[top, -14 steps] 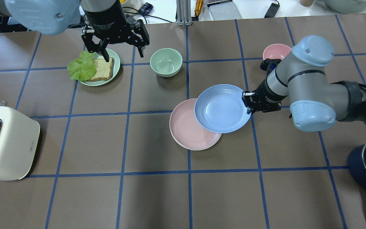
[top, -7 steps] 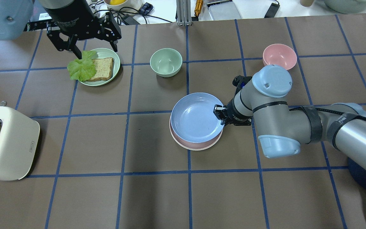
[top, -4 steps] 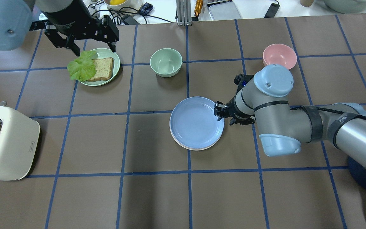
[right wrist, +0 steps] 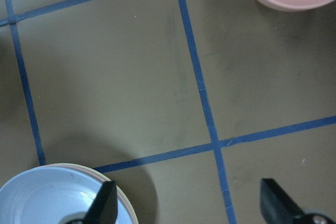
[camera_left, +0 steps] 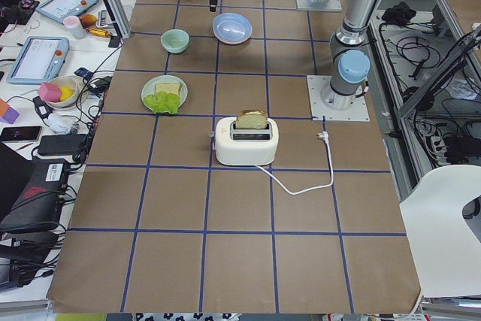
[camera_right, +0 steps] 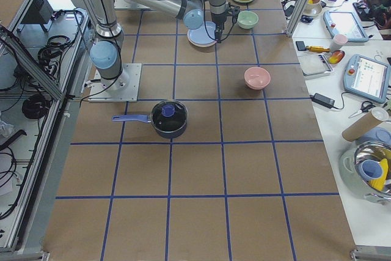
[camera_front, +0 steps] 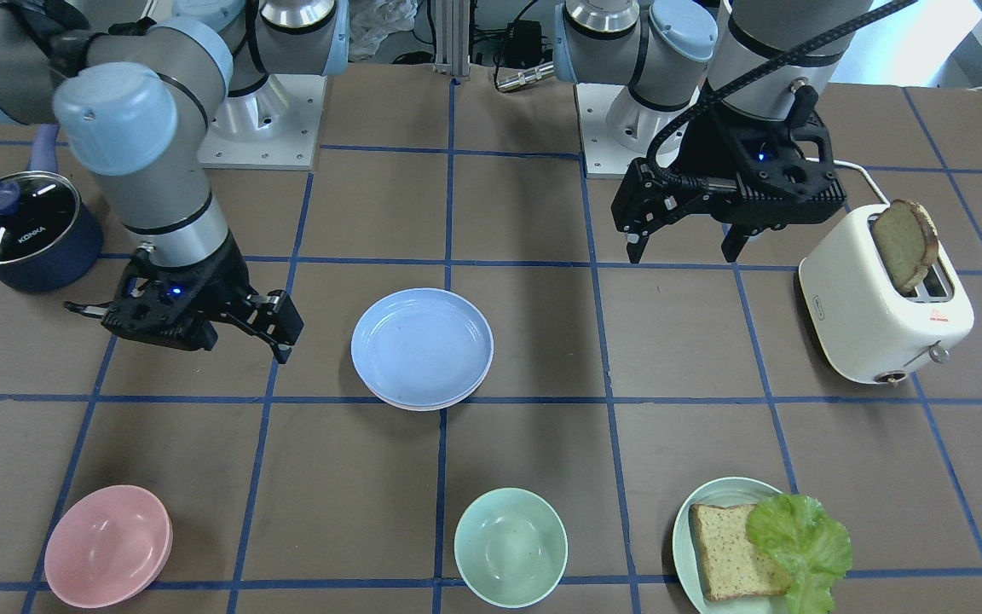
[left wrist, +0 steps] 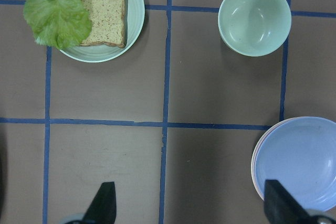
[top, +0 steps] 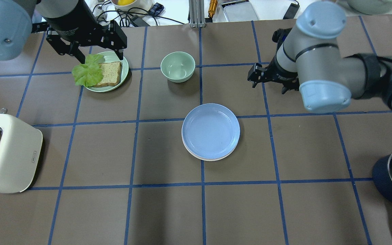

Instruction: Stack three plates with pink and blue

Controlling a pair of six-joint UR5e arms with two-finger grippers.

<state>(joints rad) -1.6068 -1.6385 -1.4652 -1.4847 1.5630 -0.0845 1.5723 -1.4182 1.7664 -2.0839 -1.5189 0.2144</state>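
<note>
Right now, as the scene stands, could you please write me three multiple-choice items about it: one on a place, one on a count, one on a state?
1. Where does the blue plate lie?
A) in a gripper
B) on top of the lower plates
C) beside the toaster

2. How many bowls are in view?
A) one
B) two
C) three

3. The right gripper is:
A) shut on a bowl
B) shut on a plate
C) open and empty

Answers:
1. B, paler rims show under it.
2. C, a pink bowl, a mint bowl and a cream bowl on the side table.
3. C, its jaws stand apart with nothing between.
</note>
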